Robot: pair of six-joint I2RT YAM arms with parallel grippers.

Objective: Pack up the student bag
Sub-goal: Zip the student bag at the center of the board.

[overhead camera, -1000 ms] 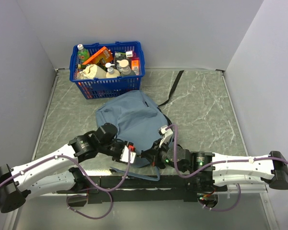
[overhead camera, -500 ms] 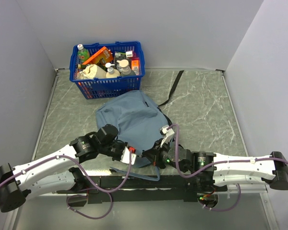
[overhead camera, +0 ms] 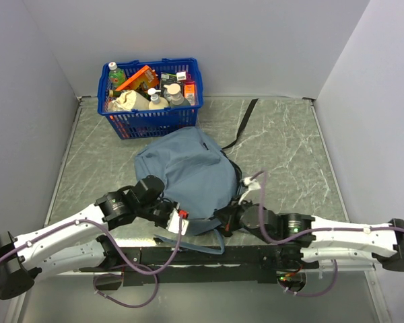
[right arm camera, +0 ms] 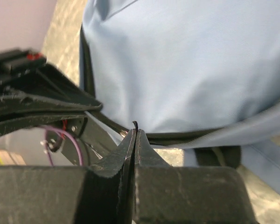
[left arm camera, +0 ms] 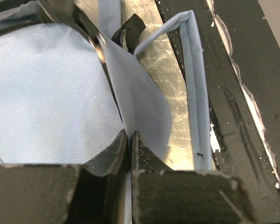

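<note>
The student bag (overhead camera: 188, 171) is a soft grey-blue backpack lying flat in the middle of the table. My left gripper (overhead camera: 184, 218) is at its near edge, and in the left wrist view it (left arm camera: 129, 134) is shut on a fold of the bag's fabric (left arm camera: 46, 93) beside a dark zipper line. My right gripper (overhead camera: 220, 222) is just to the right of it at the same edge. In the right wrist view it (right arm camera: 135, 130) is shut on a small black zipper tab (right arm camera: 135, 124) below the bag's body (right arm camera: 186, 60).
A blue plastic basket (overhead camera: 150, 121) full of bottles and packets stands at the back left. A black strap end (overhead camera: 242, 124) trails toward the back wall. A blue shoulder strap (left arm camera: 196, 93) lies next to the black rail (overhead camera: 209, 257) along the near edge.
My right arm has drawn back to the right, its gripper still shut at the bag's near edge. My left gripper has shifted slightly toward the near edge. The bag's near edge lies flatter.
</note>
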